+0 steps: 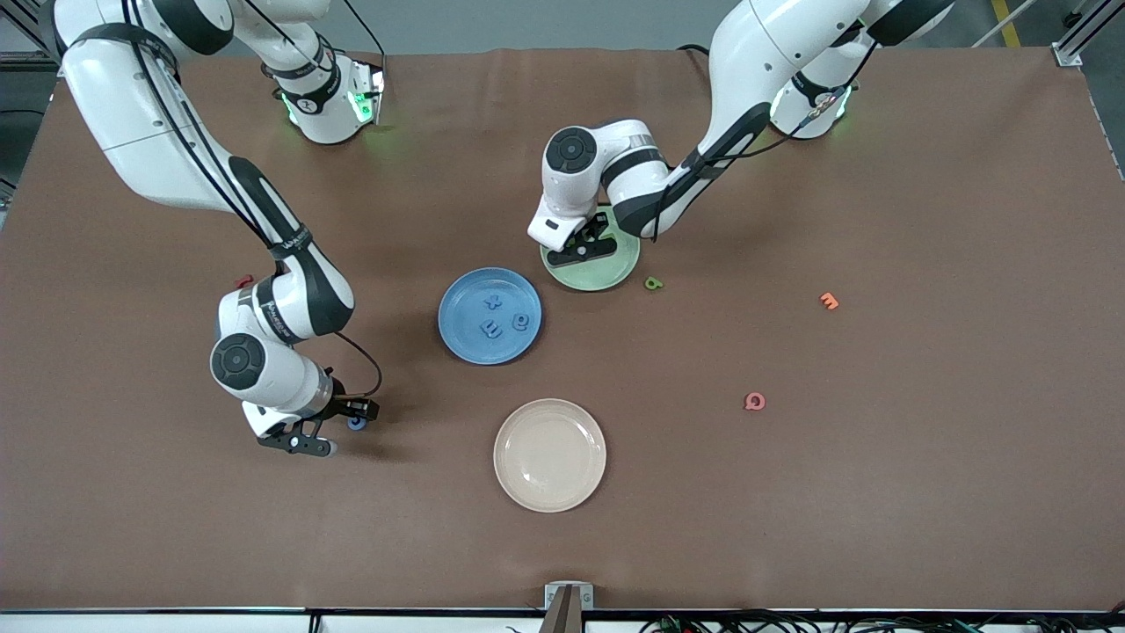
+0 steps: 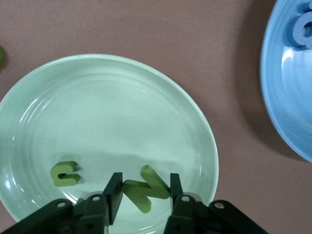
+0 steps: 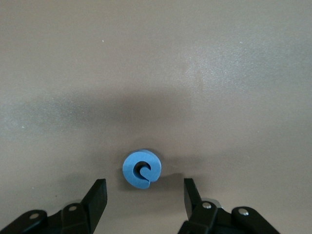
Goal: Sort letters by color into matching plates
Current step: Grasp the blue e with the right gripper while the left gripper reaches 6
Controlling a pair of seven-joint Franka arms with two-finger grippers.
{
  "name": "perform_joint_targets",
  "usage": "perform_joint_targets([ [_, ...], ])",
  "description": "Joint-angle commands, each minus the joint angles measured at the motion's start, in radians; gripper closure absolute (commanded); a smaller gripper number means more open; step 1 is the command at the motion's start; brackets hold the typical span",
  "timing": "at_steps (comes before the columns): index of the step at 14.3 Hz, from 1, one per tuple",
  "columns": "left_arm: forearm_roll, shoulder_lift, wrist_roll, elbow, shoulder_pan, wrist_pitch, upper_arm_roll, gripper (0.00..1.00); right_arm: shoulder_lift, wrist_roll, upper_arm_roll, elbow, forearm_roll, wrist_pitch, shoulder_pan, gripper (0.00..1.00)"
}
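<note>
My left gripper (image 1: 584,249) is low over the pale green plate (image 1: 615,274), shut on a green letter (image 2: 141,192) that touches both fingers in the left wrist view. Another green letter (image 2: 65,174) lies in that plate (image 2: 107,107). One more green letter (image 1: 653,283) lies on the table beside the plate. The blue plate (image 1: 461,338) holds three blue letters (image 1: 492,330). My right gripper (image 1: 338,429) is open, low at a blue letter (image 1: 356,424) on the table. In the right wrist view that letter (image 3: 142,168) lies just ahead of the open fingertips.
A cream-beige plate (image 1: 549,454) lies nearer the front camera than the blue plate. An orange letter (image 1: 829,301) and a pink letter (image 1: 754,401) lie toward the left arm's end. A red letter (image 1: 243,281) shows beside the right arm.
</note>
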Motion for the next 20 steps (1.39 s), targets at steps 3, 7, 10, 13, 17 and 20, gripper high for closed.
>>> perform_joint_targets([
  [3, -0.006, -0.001, -0.007, 0.023, -0.007, -0.025, 0.007, 0.03, 0.044, 0.002, -0.051, 0.051, -0.022, -0.001, 0.054, 0.32],
  [7, -0.006, -0.034, 0.010, 0.016, 0.053, -0.026, 0.004, 0.03, 0.048, 0.002, -0.054, 0.051, -0.021, 0.001, 0.056, 0.50],
  [10, -0.006, -0.056, 0.062, -0.001, 0.108, -0.025, 0.004, 0.03, 0.048, 0.004, -0.052, 0.051, -0.019, 0.001, 0.056, 0.60],
  [13, -0.005, -0.105, 0.097, -0.043, 0.178, -0.023, 0.004, 0.03, 0.048, 0.004, -0.052, 0.051, -0.016, 0.001, 0.056, 0.60],
  [17, -0.005, -0.143, 0.100, -0.115, 0.246, -0.009, -0.004, 0.03, 0.047, 0.005, -0.052, 0.054, -0.014, -0.004, 0.059, 0.78],
  [20, 0.003, -0.182, 0.108, -0.210, 0.278, 0.064, -0.004, 0.04, 0.042, 0.006, -0.052, 0.066, -0.011, -0.015, 0.059, 0.97],
])
